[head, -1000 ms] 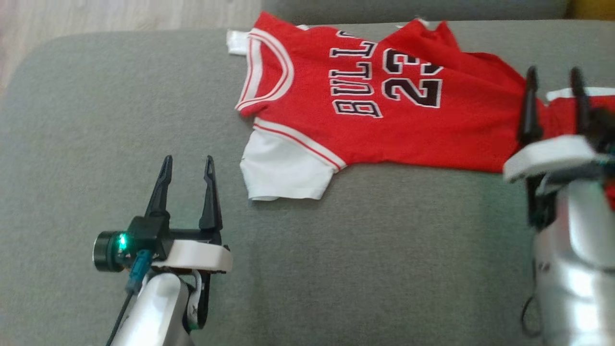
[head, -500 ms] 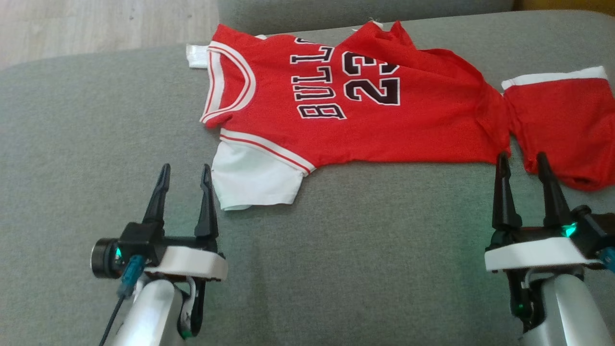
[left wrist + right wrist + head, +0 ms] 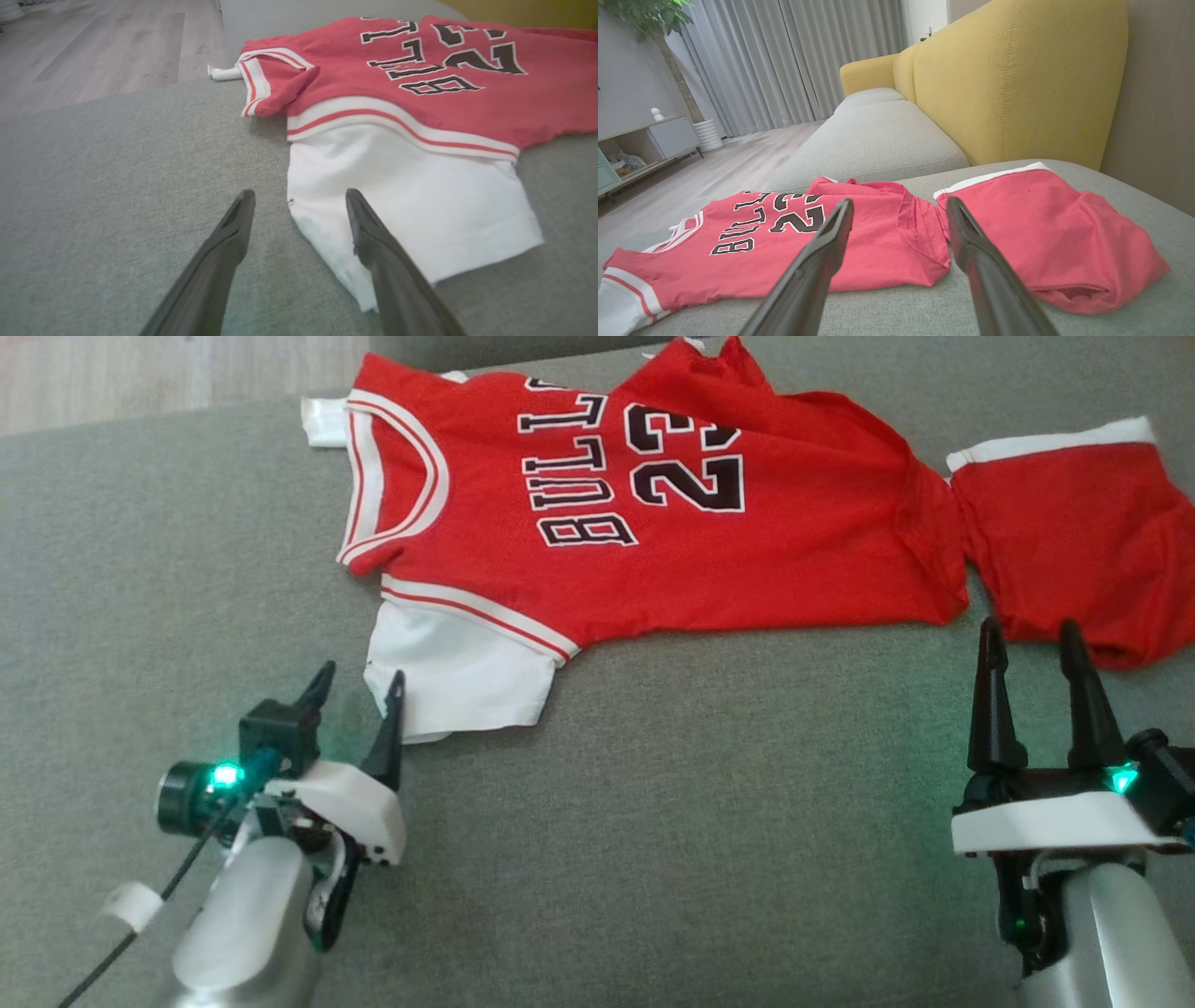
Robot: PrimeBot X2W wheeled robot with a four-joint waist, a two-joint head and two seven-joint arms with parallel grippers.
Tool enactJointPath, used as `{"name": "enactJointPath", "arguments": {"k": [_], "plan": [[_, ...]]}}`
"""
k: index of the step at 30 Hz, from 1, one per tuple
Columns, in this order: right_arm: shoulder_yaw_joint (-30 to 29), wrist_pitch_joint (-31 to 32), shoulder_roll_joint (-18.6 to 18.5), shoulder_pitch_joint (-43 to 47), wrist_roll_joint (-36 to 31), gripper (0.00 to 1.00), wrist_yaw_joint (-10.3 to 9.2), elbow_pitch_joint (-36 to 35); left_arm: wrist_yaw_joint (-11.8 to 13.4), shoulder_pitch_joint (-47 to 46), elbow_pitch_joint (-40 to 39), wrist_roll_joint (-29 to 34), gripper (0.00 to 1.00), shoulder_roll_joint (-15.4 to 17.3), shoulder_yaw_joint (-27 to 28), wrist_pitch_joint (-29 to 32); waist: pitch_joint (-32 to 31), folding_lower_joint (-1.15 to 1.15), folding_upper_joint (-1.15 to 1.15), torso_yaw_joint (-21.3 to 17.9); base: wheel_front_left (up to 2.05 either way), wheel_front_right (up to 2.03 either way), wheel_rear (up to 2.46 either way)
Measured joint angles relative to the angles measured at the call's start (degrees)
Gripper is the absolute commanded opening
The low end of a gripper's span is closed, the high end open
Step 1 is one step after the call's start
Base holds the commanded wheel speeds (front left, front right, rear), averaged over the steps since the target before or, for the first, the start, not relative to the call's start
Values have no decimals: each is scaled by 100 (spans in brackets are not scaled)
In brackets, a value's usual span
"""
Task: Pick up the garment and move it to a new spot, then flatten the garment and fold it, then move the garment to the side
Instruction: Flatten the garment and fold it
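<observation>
Red garment (image 3: 653, 541) on grey cushion (image 3: 653, 821); left gripper (image 3: 362, 674) spread over white sleeve (image 3: 457, 672) edge; right gripper (image 3: 1029, 627) spread near hem corner; pinch jersey only, not neighbouring red cloth (image 3: 1064, 541)

— Where is the jersey (image 3: 653, 551) lying?
— Front up on the grey sofa cushion (image 3: 653, 821), neck toward the robot's left, hem toward its right.
— What does it look like?
— It's red, with a dark, white-edged "23" and lettering running sideways in the head view. There's white, red-striped trim at the neck and armhole. A white side panel sticks out toward the near edge.
— Is it flat?
— Mostly. The far edge is rumpled and folded over, and there are creases near the hem. A small white piece pokes out past the neck.
— And the hem?
— Its near corner sits just beside another red cloth (image 3: 1064, 541). I can't tell whether they touch.
</observation>
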Motion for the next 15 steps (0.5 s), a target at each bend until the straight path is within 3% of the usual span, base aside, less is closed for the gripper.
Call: {"name": "enactJointPath", "arguments": {"k": [8,14,15], "plan": [[-5,0,1,-113,41,100,0,3,40,-347,582,109,100,192,-64,279,185,0,0,-140,0,0,0],[-5,0,1,-122,41,100,0,42,-218,-536,716,108,100,202,-226,417,202,0,0,-165,0,0,0],[-5,0,1,-122,41,100,0,48,-245,-542,722,105,96,199,-250,447,197,0,0,-166,0,0,0]]}}
